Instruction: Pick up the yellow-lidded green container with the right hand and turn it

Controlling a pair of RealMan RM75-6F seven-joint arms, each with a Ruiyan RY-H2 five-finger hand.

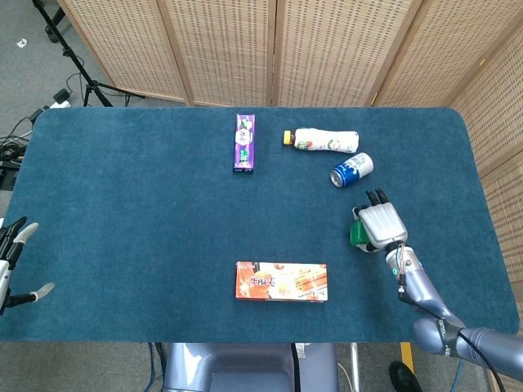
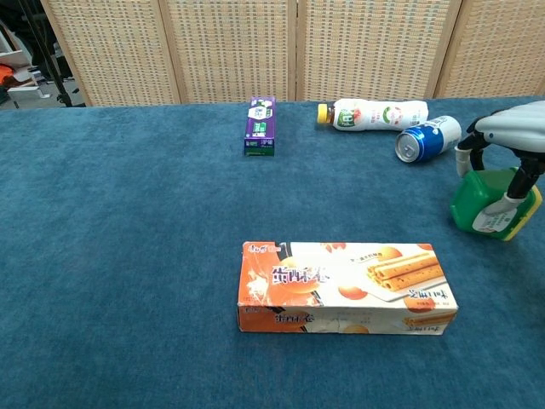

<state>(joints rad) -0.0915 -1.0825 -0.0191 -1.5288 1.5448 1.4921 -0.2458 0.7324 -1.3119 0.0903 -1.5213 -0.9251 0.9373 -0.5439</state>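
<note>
Now the grasp step: right hand (image 2: 511,136) sits over the yellow-lidded green container (image 2: 481,200), fingers (image 2: 518,186) curled down around it, container tilted on the blue surface (image 2: 128,256), apparently held. Next move, as I judge it: lift clear, then rotate at the wrist without losing grip. Chest view shows lid and tilt; head view hides both under the hand, but alone shows the left hand (image 1: 12,265), fingers apart, holding nothing. Beyond the fingers: blue can (image 2: 427,138).

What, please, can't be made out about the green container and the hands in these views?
- Head view: right robot hand covers most of the green container.
- Chest view: right robot hand cut by the frame edge; container label unreadable.
- Left robot hand: cut by the head view's edge.
</note>
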